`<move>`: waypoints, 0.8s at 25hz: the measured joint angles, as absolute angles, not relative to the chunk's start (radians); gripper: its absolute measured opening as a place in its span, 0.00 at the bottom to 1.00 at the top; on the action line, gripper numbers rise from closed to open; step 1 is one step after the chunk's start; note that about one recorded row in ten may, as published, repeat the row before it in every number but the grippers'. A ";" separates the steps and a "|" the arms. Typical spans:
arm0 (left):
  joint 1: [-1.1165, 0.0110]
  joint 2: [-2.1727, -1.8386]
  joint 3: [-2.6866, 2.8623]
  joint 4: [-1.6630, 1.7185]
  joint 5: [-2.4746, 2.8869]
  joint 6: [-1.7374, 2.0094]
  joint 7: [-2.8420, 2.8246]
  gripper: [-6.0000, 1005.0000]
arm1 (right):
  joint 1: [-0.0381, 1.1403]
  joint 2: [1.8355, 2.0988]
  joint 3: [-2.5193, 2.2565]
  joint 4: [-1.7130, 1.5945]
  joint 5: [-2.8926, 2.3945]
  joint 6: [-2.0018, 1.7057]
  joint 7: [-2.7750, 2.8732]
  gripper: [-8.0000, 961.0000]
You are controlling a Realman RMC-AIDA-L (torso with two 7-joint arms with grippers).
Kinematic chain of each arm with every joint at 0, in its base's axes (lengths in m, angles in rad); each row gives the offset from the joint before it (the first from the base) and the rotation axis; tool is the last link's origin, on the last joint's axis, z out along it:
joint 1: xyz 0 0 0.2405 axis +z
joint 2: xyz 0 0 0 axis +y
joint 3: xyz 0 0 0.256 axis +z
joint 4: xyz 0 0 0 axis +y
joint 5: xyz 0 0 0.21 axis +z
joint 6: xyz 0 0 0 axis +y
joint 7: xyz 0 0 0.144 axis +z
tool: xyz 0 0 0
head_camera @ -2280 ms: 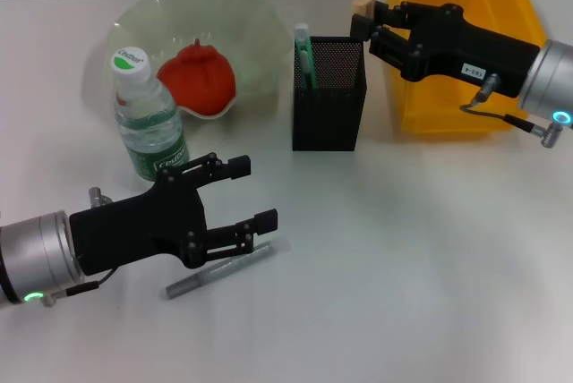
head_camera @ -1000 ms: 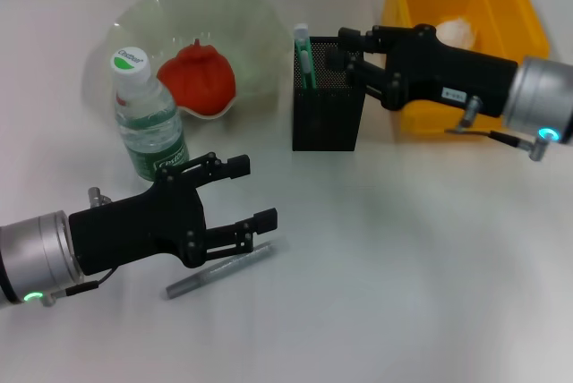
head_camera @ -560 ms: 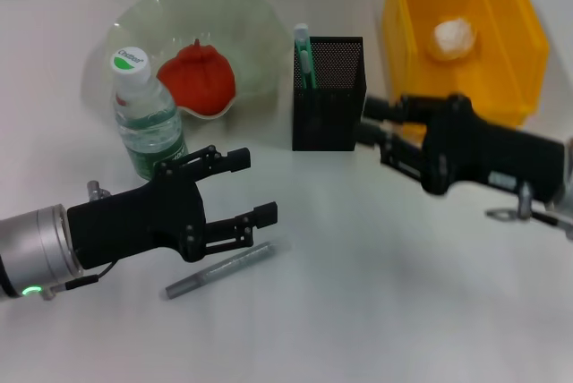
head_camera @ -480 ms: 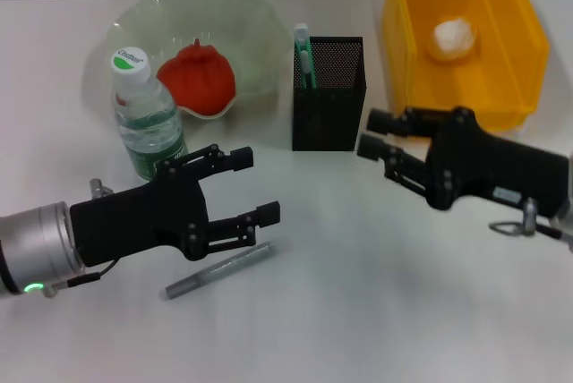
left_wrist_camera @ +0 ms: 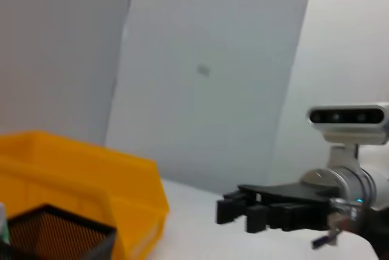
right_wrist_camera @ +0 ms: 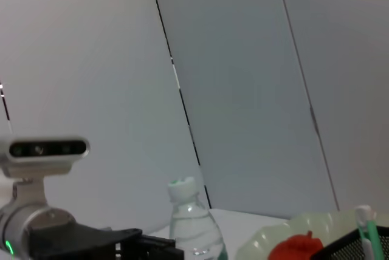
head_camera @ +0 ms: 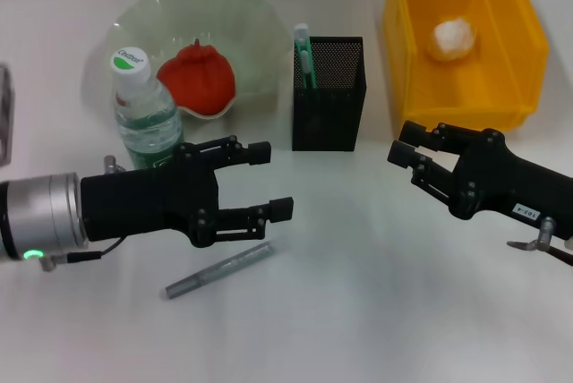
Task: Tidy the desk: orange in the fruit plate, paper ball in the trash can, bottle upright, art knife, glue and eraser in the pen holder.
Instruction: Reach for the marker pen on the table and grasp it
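Head view: the left gripper (head_camera: 268,179) hangs well above the white desk (head_camera: 358,293) with its fingers spread wide and nothing between them. The grey art knife (head_camera: 218,270) lies flat just below the lower fingertip, apart from it. Just behind the gripper's body the bottle (head_camera: 146,126) stands upright, white cap up. Beyond the bottle the orange (head_camera: 197,78) sits in the fruit plate (head_camera: 242,16). The black mesh pen holder (head_camera: 329,106) stands past the fingertips and toward the right arm, with a green-and-white stick poking out of one corner. The right gripper (head_camera: 407,144) hovers well above the desk, fingers parted and empty, tips pointing toward the pen holder but apart from it. The yellow trash can (head_camera: 458,38) is just behind this gripper, with the paper ball (head_camera: 453,38) inside. The eraser is not visible in any view.

Left wrist view: the right gripper (left_wrist_camera: 234,208) shows farther off across the desk, its dark fingers held apart. The trash can (left_wrist_camera: 91,175) and a corner of the pen holder (left_wrist_camera: 58,236) lie nearer the camera.

Right wrist view: the left gripper (right_wrist_camera: 146,247) shows across the desk, only partly in frame. The bottle (right_wrist_camera: 193,226) stands upright right beside it; the orange (right_wrist_camera: 296,249), the fruit plate (right_wrist_camera: 322,222) rim and the pen holder (right_wrist_camera: 371,242) corner sit closer to the camera.
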State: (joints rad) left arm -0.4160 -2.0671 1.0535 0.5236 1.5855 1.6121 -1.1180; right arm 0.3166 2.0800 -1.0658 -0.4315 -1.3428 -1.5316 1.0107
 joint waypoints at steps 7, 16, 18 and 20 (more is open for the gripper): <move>-0.440 -2.067 1.088 0.858 1.812 1.619 -1.649 0.78 | 0.353 2.081 -1.065 -0.381 -1.345 -1.480 1.005 0.32; -0.467 -2.070 1.314 1.268 2.107 1.618 -2.080 0.78 | 0.371 2.083 -1.064 -0.348 -1.345 -1.464 1.005 0.32; -0.468 -2.071 1.370 1.333 2.149 1.616 -2.137 0.78 | 0.372 2.083 -1.064 -0.341 -1.344 -1.461 1.005 0.32; -0.473 -2.072 1.433 1.396 2.198 1.614 -2.196 0.78 | 0.372 2.084 -1.064 -0.334 -1.343 -1.456 1.005 0.32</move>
State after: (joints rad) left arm -0.4725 -2.0718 1.4334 1.3961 2.1977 1.6138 -2.1963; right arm 0.3718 2.0838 -1.0645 -0.3342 -1.3430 -1.4562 1.0048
